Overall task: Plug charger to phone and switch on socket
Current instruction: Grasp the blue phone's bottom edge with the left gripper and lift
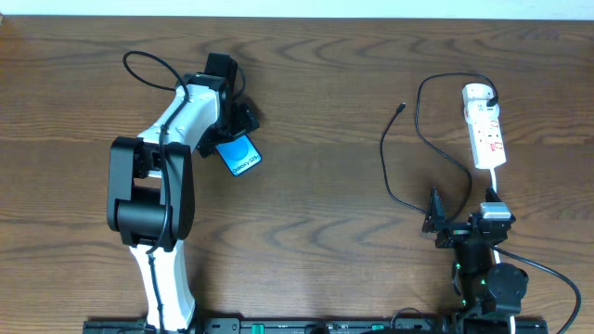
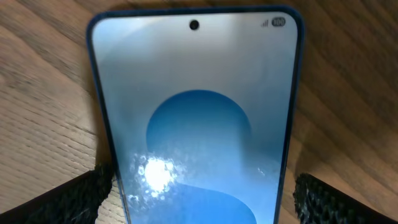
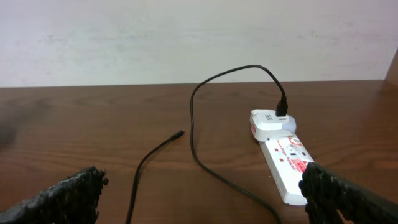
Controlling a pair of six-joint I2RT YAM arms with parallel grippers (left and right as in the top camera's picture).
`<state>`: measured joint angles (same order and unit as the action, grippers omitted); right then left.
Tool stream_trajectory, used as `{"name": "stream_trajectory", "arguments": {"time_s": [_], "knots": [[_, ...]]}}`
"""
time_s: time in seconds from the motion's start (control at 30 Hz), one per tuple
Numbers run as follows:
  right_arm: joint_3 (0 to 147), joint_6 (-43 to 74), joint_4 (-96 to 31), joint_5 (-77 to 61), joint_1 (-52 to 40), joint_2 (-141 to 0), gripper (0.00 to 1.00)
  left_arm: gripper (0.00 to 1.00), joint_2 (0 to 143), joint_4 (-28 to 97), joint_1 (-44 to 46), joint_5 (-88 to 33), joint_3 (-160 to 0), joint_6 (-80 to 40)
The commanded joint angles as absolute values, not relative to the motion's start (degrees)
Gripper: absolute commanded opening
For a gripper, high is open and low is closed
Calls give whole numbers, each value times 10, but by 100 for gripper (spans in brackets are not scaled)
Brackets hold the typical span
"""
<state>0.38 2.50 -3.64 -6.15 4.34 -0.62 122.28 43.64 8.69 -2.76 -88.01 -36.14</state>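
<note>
The phone (image 1: 241, 156), with its blue screen up, lies flat on the wooden table. My left gripper (image 1: 228, 135) is open and straddles the phone's upper part. In the left wrist view the phone (image 2: 196, 112) fills the space between the black fingers (image 2: 74, 199); nothing is clamped. The charger (image 1: 384, 162) is a thin black cable whose loose plug tip (image 1: 401, 108) rests on the table, far from the phone. The white socket (image 1: 486, 130) lies at the right. My right gripper (image 1: 462, 208) hangs open just in front of it. In the right wrist view the plug tip (image 3: 180, 133) and socket (image 3: 287, 163) lie ahead.
A white adapter (image 3: 270, 122) sits in the socket's far end with the black cable (image 3: 199, 93) arching out of it. The socket's white cord (image 1: 496, 186) runs toward the right arm's base. A pale wall (image 3: 186, 37) stands behind the table's far edge.
</note>
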Motion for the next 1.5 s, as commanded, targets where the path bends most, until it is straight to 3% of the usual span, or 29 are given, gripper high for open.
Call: {"name": "stream_trajectory", "arguments": {"time_s": [0.0,0.3,0.4,0.53,0.7,1.47], "knots": [[3,20,-39,-59,39,-4,99,98,1225,435,87,-6,-882,-370],[3,20,-39,-59,39,-4,99,99,1226,428,87,-6,-860,-389],[3,20,-38,-59,39,-4,99,86,1229,428,87,-8,-853,-393],[3,20,-39,-59,39,-4,99,83,1231,432,87,-8,-853,-393],[3,20,-39,-59,39,-4,99,73,1231,450,87,-8,-853,-390],[3,20,-39,-59,39,-4,99,72,1163,505,87,-10,-854,-382]]}}
